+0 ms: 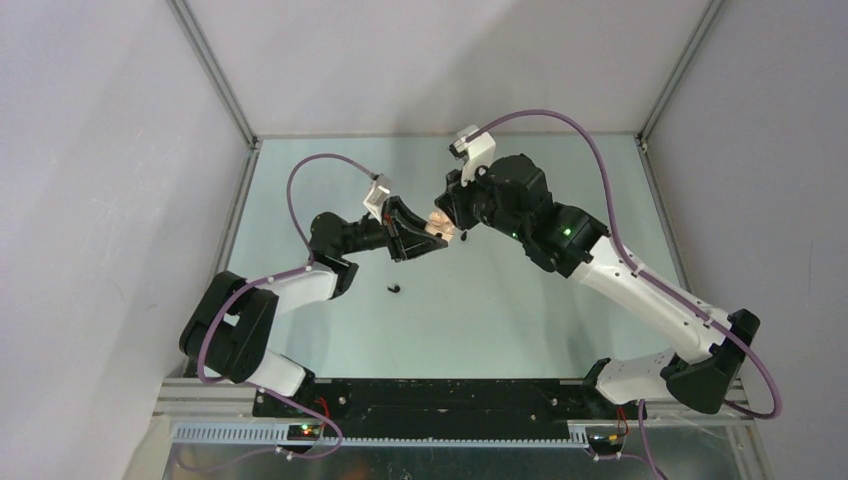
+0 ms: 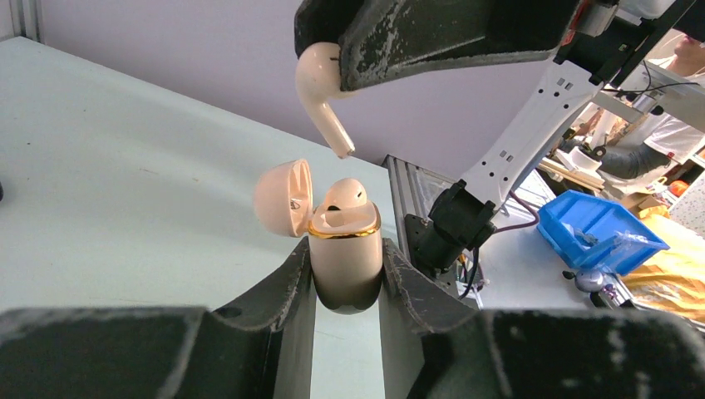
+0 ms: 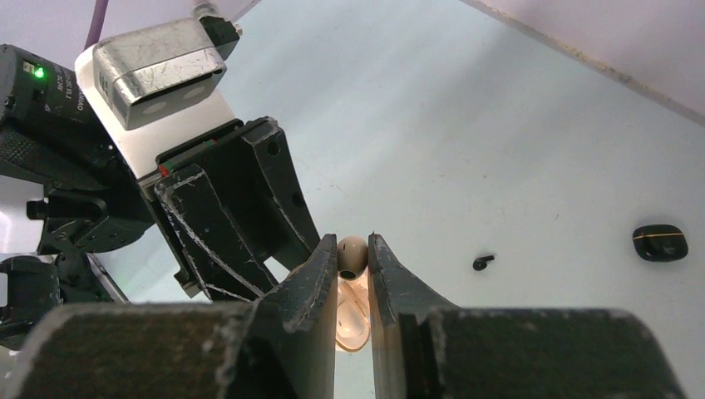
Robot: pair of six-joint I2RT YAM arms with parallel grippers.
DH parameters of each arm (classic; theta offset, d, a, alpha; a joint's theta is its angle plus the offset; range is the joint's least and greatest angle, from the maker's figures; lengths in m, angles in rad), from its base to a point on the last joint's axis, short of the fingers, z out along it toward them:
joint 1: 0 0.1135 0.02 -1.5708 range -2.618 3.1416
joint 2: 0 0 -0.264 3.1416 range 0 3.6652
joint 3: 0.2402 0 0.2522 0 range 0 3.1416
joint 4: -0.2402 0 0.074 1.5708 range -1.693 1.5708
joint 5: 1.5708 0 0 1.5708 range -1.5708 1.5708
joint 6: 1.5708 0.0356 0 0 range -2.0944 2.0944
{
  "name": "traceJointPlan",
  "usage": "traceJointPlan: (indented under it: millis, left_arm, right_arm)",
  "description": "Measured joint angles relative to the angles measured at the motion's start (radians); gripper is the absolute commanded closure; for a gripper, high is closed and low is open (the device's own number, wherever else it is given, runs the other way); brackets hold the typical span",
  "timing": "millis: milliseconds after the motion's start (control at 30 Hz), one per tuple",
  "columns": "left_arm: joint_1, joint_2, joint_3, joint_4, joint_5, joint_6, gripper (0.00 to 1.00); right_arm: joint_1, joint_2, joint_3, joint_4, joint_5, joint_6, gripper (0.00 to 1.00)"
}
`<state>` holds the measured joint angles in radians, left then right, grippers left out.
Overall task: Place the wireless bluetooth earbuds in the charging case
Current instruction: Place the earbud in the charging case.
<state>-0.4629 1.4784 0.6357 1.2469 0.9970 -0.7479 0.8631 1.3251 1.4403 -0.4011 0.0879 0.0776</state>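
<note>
The left gripper (image 2: 347,253) clamps the glossy cream-white charging case (image 2: 345,274) upright, its hinged lid (image 2: 283,199) swung open leftward. One cream-white earbud (image 2: 346,194) sits inside the gold rim. Open air separates that rim from a second cream-white stemmed earbud (image 2: 320,87), pinched in the narrow right gripper (image 3: 352,243) above the case. On the pale table (image 1: 520,320), a tiny black earbud (image 3: 482,262) and a black oval case (image 3: 659,242) lie apart.

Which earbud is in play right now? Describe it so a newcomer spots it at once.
Over the middle of the table, the left tool clamps an open cream charging case. Just above it the right tool pinches a cream-white earbud, stem hanging down. Its twin sits in the case, and a black bud lies loose nearby.
</note>
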Motion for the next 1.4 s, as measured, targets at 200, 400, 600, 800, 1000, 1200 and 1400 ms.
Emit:
traceJointPlan:
  millis: [200, 400, 600, 800, 1000, 1200, 1400]
  left_arm:
    - [-0.003, 0.0, 0.0, 0.001, 0.0, 0.0, 0.99]
    - [-0.008, 0.0, 0.0, 0.0, 0.0, -0.003, 0.99]
    - [-0.009, 0.0, -0.002, 0.004, -0.005, -0.004, 0.99]
    - [-0.009, 0.0, -0.003, 0.008, -0.016, -0.004, 0.98]
    - [-0.01, -0.008, -0.019, 0.011, -0.045, -0.002, 0.98]
    - [-0.01, -0.009, -0.019, 0.011, -0.057, -0.002, 0.97]
    - [-0.011, -0.009, -0.019, 0.01, -0.072, -0.001, 0.97]
  right_arm:
    - [0.017, 0.023, 0.009, -0.007, 0.001, 0.0, 0.81]
    - [0.024, 0.053, 0.009, -0.008, 0.003, 0.001, 0.81]
    - [0.024, 0.054, 0.009, -0.007, 0.005, 0.002, 0.81]
    - [0.024, 0.054, 0.009, -0.005, 0.005, 0.014, 0.81]
    - [0.024, 0.054, 0.009, -0.014, -0.008, 0.036, 0.81]
    - [0.021, 0.054, 0.01, -0.013, -0.01, 0.054, 0.81]
    - [0.007, 0.054, 0.01, -0.012, -0.024, 0.076, 0.81]
